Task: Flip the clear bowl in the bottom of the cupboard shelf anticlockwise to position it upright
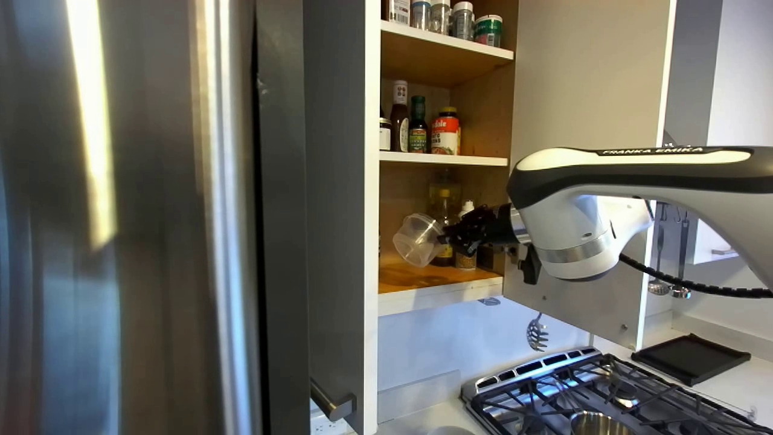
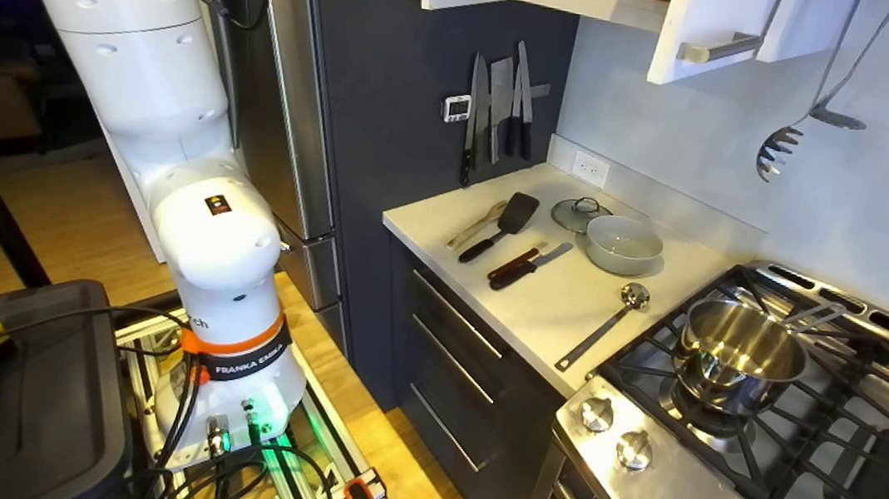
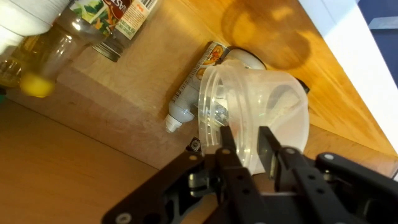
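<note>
The clear bowl (image 1: 415,240) is tilted on its side inside the bottom compartment, above the tan cupboard shelf (image 1: 401,278). In the wrist view the bowl (image 3: 273,105) has its rim to the left and its base to the right, and a round shadow falls on the shelf (image 3: 329,109) apart from it. My gripper (image 1: 447,234) reaches in from the right. In the wrist view its fingers (image 3: 244,133) stand a small gap apart at the bowl's rim and wall, holding it; the exact contact is partly hidden. Bowl and gripper are out of view in an exterior view.
Bottles (image 1: 444,241) and a white-capped jar (image 1: 466,261) stand behind and beside the gripper. A middle shelf (image 1: 444,159) with bottles is above. Open cupboard doors (image 1: 338,181) (image 1: 580,109) flank the opening. A stove (image 1: 580,393) lies below.
</note>
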Robot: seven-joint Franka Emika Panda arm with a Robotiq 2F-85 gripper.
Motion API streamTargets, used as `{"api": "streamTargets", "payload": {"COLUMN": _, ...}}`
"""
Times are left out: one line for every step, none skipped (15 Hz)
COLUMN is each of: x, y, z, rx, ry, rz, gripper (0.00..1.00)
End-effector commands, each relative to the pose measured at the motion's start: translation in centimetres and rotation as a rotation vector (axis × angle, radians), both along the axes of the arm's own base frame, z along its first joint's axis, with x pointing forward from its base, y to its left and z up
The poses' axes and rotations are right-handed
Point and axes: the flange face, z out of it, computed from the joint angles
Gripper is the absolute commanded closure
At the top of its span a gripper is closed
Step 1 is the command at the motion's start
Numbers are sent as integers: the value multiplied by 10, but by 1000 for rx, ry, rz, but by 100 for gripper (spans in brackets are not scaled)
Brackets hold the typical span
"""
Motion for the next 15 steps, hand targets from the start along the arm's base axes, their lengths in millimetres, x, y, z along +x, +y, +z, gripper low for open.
{"api": "streamTargets", "payload": {"x": -2, "y": 3, "z": -3, "rx": -124, "ry": -26, "rz": 26, "gripper": 94}}
{"api": "streamTargets", "payload": {"x": -2, "y": 2, "z": -4, "rx": -157, "ry": -36, "rz": 27, "gripper": 94}}
{"api": "streamTargets", "payload": {"x": -2, "y": 2, "z": -5, "rx": -192, "ry": -47, "rz": 30, "gripper": 94}}
{"api": "streamTargets", "payload": {"x": -1, "y": 2, "z": -5, "rx": -232, "ry": -65, "rz": 29, "gripper": 94}}
{"api": "streamTargets", "payload": {"x": 0, "y": 3, "z": -5, "rx": -265, "ry": -80, "rz": 33, "gripper": 94}}
{"api": "streamTargets", "payload": {"x": 1, "y": 5, "z": -6, "rx": -299, "ry": -99, "rz": 35, "gripper": 94}}
{"api": "streamTargets", "payload": {"x": 2, "y": 5, "z": -7, "rx": -331, "ry": -112, "rz": 37, "gripper": 94}}
{"api": "streamTargets", "payload": {"x": 3, "y": 7, "z": -8, "rx": -362, "ry": -122, "rz": 39, "gripper": 94}}
{"api": "streamTargets", "payload": {"x": 4, "y": 9, "z": -10, "rx": -391, "ry": -132, "rz": 41, "gripper": 94}}
{"api": "streamTargets", "payload": {"x": 6, "y": 10, "z": -13, "rx": -418, "ry": -137, "rz": 44, "gripper": 94}}
{"api": "streamTargets", "payload": {"x": 7, "y": 11, "z": -15, "rx": -446, "ry": -142, "rz": 46, "gripper": 94}}
{"api": "streamTargets", "payload": {"x": 8, "y": 11, "z": -18, "rx": -469, "ry": -143, "rz": 47, "gripper": 94}}
{"api": "streamTargets", "payload": {"x": 9, "y": 11, "z": -20, "rx": -490, "ry": -147, "rz": 50, "gripper": 94}}
{"api": "streamTargets", "payload": {"x": 10, "y": 11, "z": -21, "rx": -510, "ry": -153, "rz": 51, "gripper": 94}}
{"api": "streamTargets", "payload": {"x": 11, "y": 10, "z": -23, "rx": -526, "ry": -156, "rz": 51, "gripper": 94}}
